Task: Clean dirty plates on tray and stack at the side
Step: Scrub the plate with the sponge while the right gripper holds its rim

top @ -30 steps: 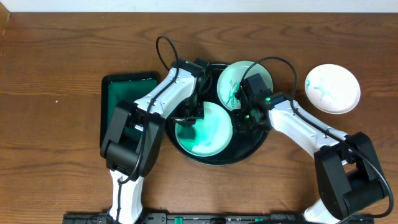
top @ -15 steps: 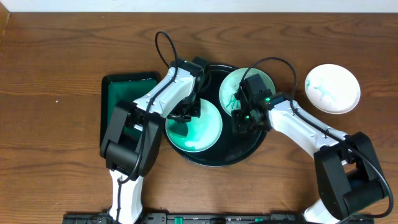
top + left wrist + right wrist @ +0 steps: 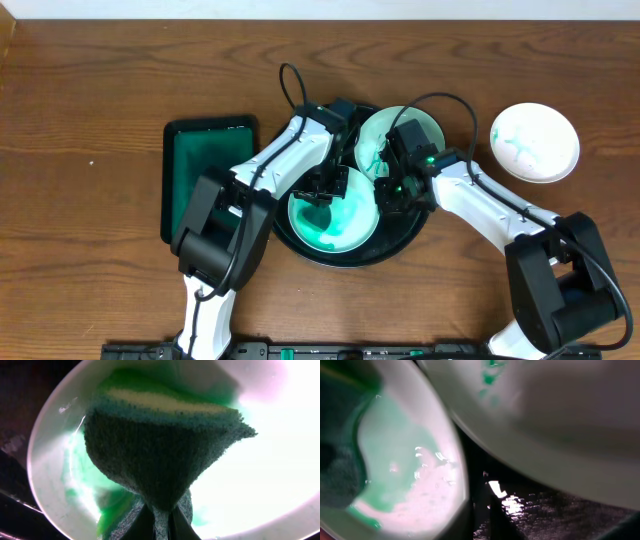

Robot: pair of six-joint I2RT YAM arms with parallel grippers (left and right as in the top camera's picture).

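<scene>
The black round tray (image 3: 402, 243) holds two pale mint plates. The front plate (image 3: 345, 228) is smeared green and also shows in the left wrist view (image 3: 260, 460) and the right wrist view (image 3: 410, 475). My left gripper (image 3: 326, 186) (image 3: 159, 527) is shut on a green sponge (image 3: 165, 455) that presses on this plate. The back plate (image 3: 415, 125) (image 3: 560, 425) has green smears. My right gripper (image 3: 388, 196) (image 3: 481, 520) is low over the tray between the two plates, right at the front plate's rim, fingers close together. A white plate (image 3: 535, 142) with green smears lies on the wood tabletop at the right.
A rectangular dark-green tray (image 3: 205, 180) lies left of the black tray. Both arms cross over the black tray. The table's far edge (image 3: 320, 22) runs along the top.
The front plate slid left, then back right and toward the front. My left gripper moved right with the sponge. The right gripper stayed in place.
</scene>
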